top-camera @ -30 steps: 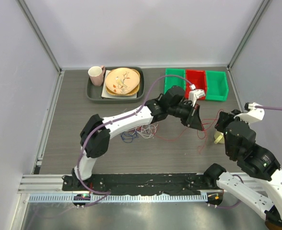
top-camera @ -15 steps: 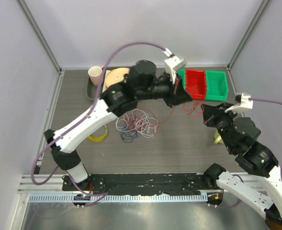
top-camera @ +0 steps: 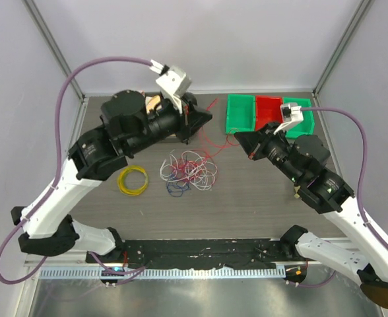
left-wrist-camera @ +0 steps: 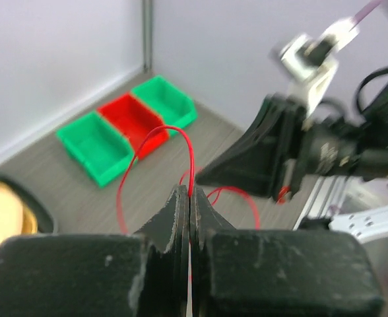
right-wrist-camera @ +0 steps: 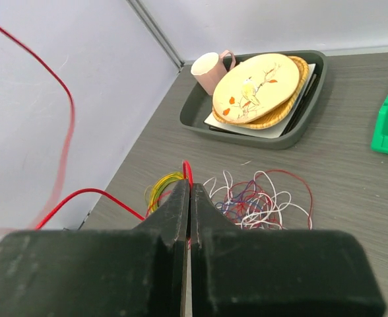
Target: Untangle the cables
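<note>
A tangle of thin red, white and dark blue cables [top-camera: 189,168] lies mid-table; it also shows in the right wrist view [right-wrist-camera: 263,198]. One red cable [top-camera: 214,140] is lifted off the table and spans between both grippers. My left gripper [top-camera: 205,119] is raised and shut on this red cable, which loops out above its tips [left-wrist-camera: 156,134]. My right gripper [top-camera: 238,137] faces it from the right, also raised and shut on the red cable [right-wrist-camera: 101,193]. A small dark blue loop [top-camera: 177,187] lies just in front of the tangle.
A yellow wire ring [top-camera: 133,179] lies left of the tangle. A dark tray [top-camera: 125,129] with plates and a pink mug [right-wrist-camera: 207,71] stands at the back left. Green and red bins [top-camera: 268,113] stand at the back right.
Both grippers have risen and swung left and toward the back, drawing the red cable up from the table. The left arm has lifted clear of the tangle.
</note>
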`<state>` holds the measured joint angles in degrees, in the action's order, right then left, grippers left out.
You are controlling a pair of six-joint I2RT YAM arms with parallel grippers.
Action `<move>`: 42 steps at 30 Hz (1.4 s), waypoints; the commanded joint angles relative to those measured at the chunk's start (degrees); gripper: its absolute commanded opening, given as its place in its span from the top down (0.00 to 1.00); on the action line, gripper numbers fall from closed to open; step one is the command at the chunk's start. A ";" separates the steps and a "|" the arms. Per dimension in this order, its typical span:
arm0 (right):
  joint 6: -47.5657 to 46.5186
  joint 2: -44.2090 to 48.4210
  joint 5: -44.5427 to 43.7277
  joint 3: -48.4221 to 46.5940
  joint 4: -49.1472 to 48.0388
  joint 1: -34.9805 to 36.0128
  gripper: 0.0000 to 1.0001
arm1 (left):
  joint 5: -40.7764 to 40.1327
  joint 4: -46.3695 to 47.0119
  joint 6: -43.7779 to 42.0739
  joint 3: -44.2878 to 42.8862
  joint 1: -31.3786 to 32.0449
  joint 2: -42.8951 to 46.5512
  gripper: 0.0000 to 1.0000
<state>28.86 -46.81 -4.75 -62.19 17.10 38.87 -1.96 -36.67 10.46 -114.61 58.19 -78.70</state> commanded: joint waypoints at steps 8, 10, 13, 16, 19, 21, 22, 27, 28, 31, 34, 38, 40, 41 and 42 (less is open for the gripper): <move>1.02 4.26 -19.75 0.15 5.20 -0.02 0.99 | 1.07 8.63 2.99 11.63 -0.19 -4.35 1.00; 0.76 5.06 -24.66 -0.12 6.62 -0.02 0.99 | 5.64 6.97 3.08 7.75 -0.19 -9.44 1.00; 0.49 5.93 -30.72 -0.39 9.26 -0.02 0.99 | 10.91 4.95 3.08 0.02 -0.19 -15.42 1.00; 1.90 7.86 -34.17 1.89 10.84 -0.02 0.99 | 13.28 4.23 3.69 -5.01 -0.19 -20.07 1.00; 3.04 10.23 -39.44 5.85 10.85 -0.02 0.99 | 14.43 8.68 6.58 -1.34 -0.19 -22.11 1.00; 4.79 10.77 -45.85 7.79 12.42 -0.02 0.99 | 14.44 13.00 10.09 6.12 -0.19 -23.08 1.00; 5.41 10.95 -47.87 8.22 13.39 -0.02 0.99 | 14.00 16.42 11.15 10.24 -0.19 -24.65 1.00; 9.19 10.25 -53.95 13.23 16.12 -0.02 0.99 | 17.16 20.05 15.55 13.01 -0.19 -33.00 1.00; 9.46 9.64 -54.04 14.02 16.12 -0.02 0.99 | 17.51 19.79 16.08 11.87 -0.19 -34.67 1.00; 10.07 6.30 -54.83 15.79 16.38 -0.46 0.99 | 18.21 18.39 17.31 8.63 -0.19 -39.68 1.00; 10.86 2.78 -53.70 16.05 16.38 -2.57 0.99 | 18.22 17.16 17.66 7.12 -0.19 -42.24 1.00; 9.99 -1.70 -47.47 16.14 15.42 -5.64 0.96 | 14.27 16.10 17.49 9.66 -0.27 -41.02 0.80; 9.72 -4.07 -42.39 16.75 14.80 -7.22 0.95 | 10.76 15.40 17.49 13.24 -0.62 -38.21 0.65; 9.55 -4.69 -40.53 16.93 14.63 -7.75 0.95 | 9.61 15.40 17.75 14.83 -0.89 -37.07 0.59; 9.37 -5.48 -38.77 17.10 14.36 -8.28 0.95 | 7.86 15.66 18.02 18.42 -1.24 -34.01 0.48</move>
<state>37.60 -50.30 -50.63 -45.80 33.91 32.56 11.60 -21.98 27.59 -101.97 58.00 -121.99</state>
